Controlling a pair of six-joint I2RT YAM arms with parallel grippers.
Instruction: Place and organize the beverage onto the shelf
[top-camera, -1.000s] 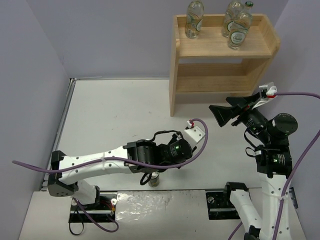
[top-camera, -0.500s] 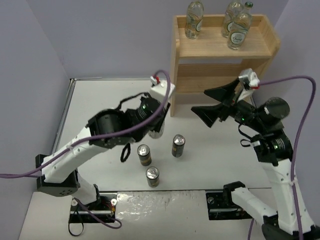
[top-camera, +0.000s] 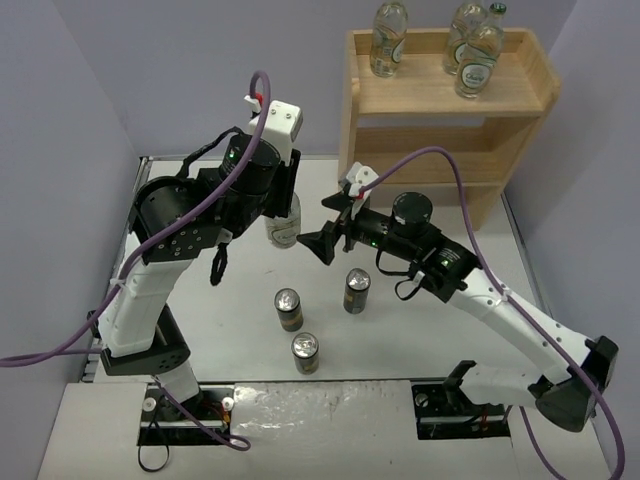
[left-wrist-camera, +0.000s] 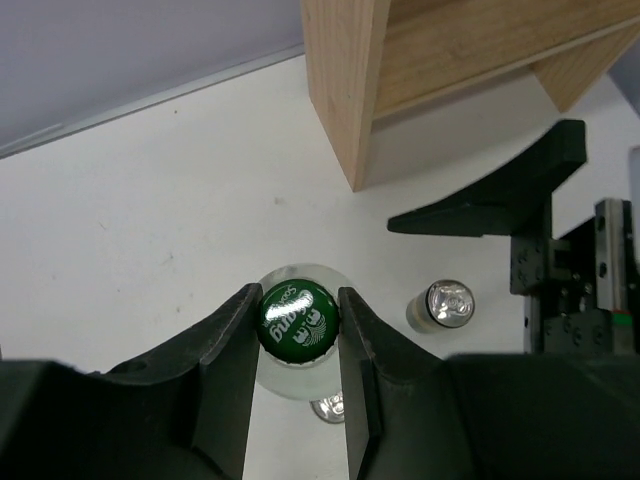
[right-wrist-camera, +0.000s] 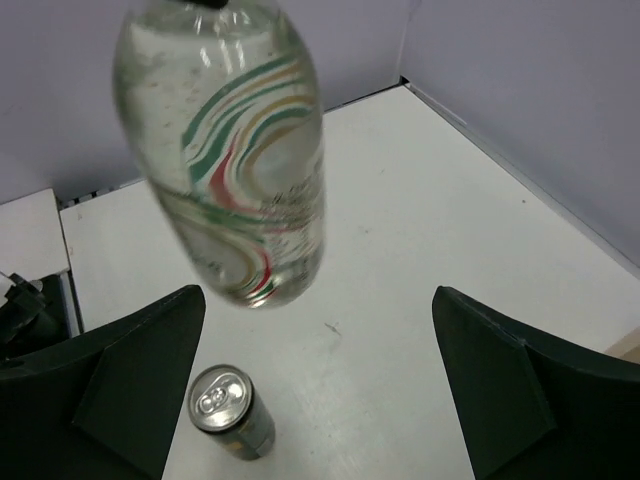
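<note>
Left gripper (left-wrist-camera: 298, 335) is clamped on the green cap (left-wrist-camera: 297, 317) of one bottle (top-camera: 283, 226). My fingers (left-wrist-camera: 233, 345) press the cap from both sides. The bottle hangs upright under my left wrist, off the table (top-camera: 400, 345), left of the shelf (top-camera: 347, 150) and nearer to my bases than it. The right wrist view shows it side-on: clear, with a striped label, its base in the air above the white surface.

Right gripper (top-camera: 328, 226) is wide open. It points toward the hanging bottle, close beside it and not touching. In its own camera both fingers (right-wrist-camera: 125, 375) sit at the lower corners of the frame, with the bottle ahead between them and a can low in the frame.

Three cans stand upright on the table, all loose:
- One can (top-camera: 357, 290) is just on the near side of the right gripper.
- A second (top-camera: 288, 309) is to its left.
- A third (top-camera: 306, 352) is nearest my bases.

The left wrist view catches one can beside the bottle and another's top partly hidden behind it.

The shelf's top tier holds three bottles: one (top-camera: 389, 38) at the left, another (top-camera: 466, 30) toward the right, and a third (top-camera: 479, 62) close in front of that one.
</note>
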